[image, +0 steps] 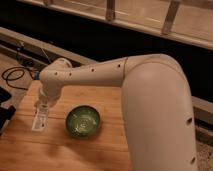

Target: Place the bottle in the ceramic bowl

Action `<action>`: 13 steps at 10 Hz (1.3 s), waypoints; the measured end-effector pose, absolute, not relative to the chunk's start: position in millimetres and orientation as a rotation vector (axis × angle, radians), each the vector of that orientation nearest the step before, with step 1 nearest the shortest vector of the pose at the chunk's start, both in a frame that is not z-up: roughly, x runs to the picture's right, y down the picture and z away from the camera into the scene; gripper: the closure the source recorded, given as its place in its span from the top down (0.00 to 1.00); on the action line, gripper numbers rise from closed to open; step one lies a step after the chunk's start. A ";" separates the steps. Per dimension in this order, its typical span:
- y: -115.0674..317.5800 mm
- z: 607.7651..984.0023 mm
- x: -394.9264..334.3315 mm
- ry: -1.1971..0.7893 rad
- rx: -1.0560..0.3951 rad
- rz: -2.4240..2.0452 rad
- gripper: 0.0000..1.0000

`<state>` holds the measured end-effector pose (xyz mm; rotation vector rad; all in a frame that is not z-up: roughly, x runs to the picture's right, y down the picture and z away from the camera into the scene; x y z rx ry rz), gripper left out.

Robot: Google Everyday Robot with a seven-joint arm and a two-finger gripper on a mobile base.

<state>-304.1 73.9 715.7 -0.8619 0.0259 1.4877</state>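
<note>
The white bottle (39, 120) hangs upright to the left of the ceramic bowl, just over the wooden table (105, 100). My gripper (43, 106) is at the end of the white arm (100, 72) that reaches in from the right, and it is shut on the bottle's top end. The green ceramic bowl (83, 121) sits on the table about a bowl's width to the right of the bottle, with nothing inside it. The bottle's cap is hidden by the gripper.
Black cables (15, 75) lie on the floor beyond the table's left end. A dark object (4, 112) sits at the table's left edge. A dark wall and a railing run along the back. My own arm fills the right foreground.
</note>
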 end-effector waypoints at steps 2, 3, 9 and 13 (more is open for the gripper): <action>72.7 732.4 -302.9 0.048 -0.878 1.500 0.00; 68.2 740.3 -291.6 0.055 -0.868 1.522 0.00; 65.2 730.4 -176.6 0.022 -0.758 1.745 0.00; 88.7 736.3 -130.4 0.045 -0.724 1.860 0.00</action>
